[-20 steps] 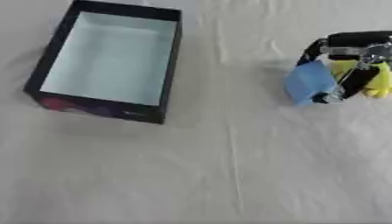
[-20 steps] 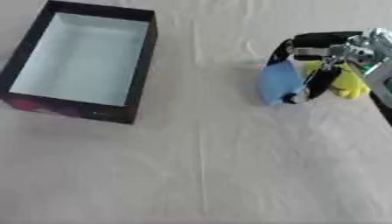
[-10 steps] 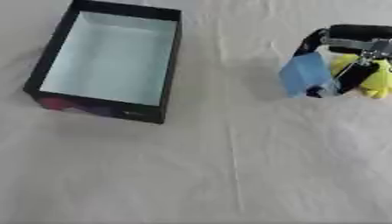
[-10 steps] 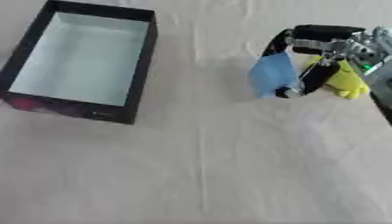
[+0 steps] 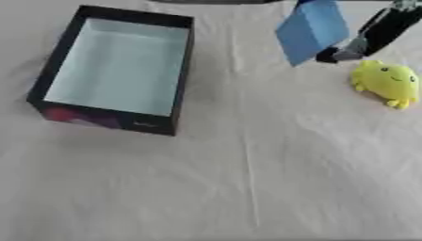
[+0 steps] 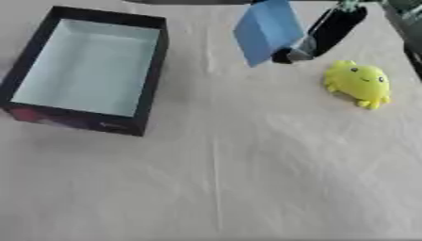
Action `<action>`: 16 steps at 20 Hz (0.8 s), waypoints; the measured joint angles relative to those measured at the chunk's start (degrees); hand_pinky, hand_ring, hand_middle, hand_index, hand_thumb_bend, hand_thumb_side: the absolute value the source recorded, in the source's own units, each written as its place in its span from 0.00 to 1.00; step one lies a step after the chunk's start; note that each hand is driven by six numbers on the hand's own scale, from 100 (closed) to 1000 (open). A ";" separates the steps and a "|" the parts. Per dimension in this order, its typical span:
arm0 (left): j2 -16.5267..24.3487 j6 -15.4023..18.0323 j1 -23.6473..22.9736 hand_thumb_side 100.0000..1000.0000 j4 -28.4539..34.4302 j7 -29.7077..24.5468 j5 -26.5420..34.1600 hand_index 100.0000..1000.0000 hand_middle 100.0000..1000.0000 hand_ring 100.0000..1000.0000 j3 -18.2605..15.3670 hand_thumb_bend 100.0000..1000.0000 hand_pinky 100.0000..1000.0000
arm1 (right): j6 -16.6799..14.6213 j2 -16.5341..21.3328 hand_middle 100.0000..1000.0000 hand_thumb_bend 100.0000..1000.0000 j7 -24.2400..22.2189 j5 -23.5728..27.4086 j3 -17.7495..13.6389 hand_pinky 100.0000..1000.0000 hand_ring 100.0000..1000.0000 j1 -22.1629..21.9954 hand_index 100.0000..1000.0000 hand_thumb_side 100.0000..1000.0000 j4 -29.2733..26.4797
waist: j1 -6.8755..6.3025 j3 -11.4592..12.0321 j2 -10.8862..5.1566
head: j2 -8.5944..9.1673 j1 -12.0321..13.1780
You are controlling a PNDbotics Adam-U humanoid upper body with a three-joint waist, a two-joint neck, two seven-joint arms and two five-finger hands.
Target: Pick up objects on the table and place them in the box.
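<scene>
A flat light-blue packet (image 5: 312, 29) hangs tilted above the table near the top edge, to the right of the box. My right hand (image 5: 381, 27) comes in from the upper right, its dark fingers (image 6: 328, 29) curled against the packet's right side and holding it. A yellow plush toy (image 6: 358, 82) lies on the cloth just below and right of that hand, apart from it. The black box (image 5: 180, 70) with a pale inside stands at the upper left with nothing in it. My left hand shows in neither view.
A white cloth (image 5: 247, 188) with a lengthwise crease covers the table. The box's front wall (image 6: 74, 120) carries a reddish print.
My right hand has risen and gone up and slightly left with the blue packet. The yellow toy, earlier partly behind the hand, now lies uncovered on the cloth.
</scene>
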State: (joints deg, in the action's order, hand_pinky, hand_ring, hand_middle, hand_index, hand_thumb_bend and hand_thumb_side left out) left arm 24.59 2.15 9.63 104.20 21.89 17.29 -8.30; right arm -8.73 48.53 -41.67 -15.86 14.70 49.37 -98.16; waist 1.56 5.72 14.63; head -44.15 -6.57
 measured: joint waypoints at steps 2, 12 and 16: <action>0.15 0.00 0.00 0.68 -0.05 0.00 0.00 0.81 0.77 0.63 0.00 0.33 0.78 | 0.27 -1.10 0.38 0.34 -0.58 0.35 0.47 0.86 0.65 2.96 0.51 0.00 0.21 | 0.14 -0.01 -0.28 | 0.00 0.05; 0.44 0.08 0.42 0.67 -0.30 0.08 0.00 0.81 0.77 0.63 0.00 0.34 0.78 | -0.42 -10.91 0.39 0.34 -4.04 -0.13 3.79 0.86 0.66 14.77 0.53 0.00 5.74 | 0.14 0.51 -1.30 | -0.01 -0.60; 0.65 0.14 0.96 0.67 -0.05 0.14 0.00 0.81 0.77 0.63 0.01 0.34 0.78 | -0.87 -15.26 0.39 0.34 -4.73 -3.02 4.84 0.86 0.66 17.89 0.53 0.00 10.50 | 0.06 1.37 -1.31 | -0.02 -1.27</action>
State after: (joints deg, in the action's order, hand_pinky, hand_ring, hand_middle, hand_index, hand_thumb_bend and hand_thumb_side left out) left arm 25.24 2.29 10.59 104.16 22.04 17.29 -8.29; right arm -9.61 33.27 -46.40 -18.87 19.54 67.25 -87.67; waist 1.62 7.09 13.32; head -44.17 -7.84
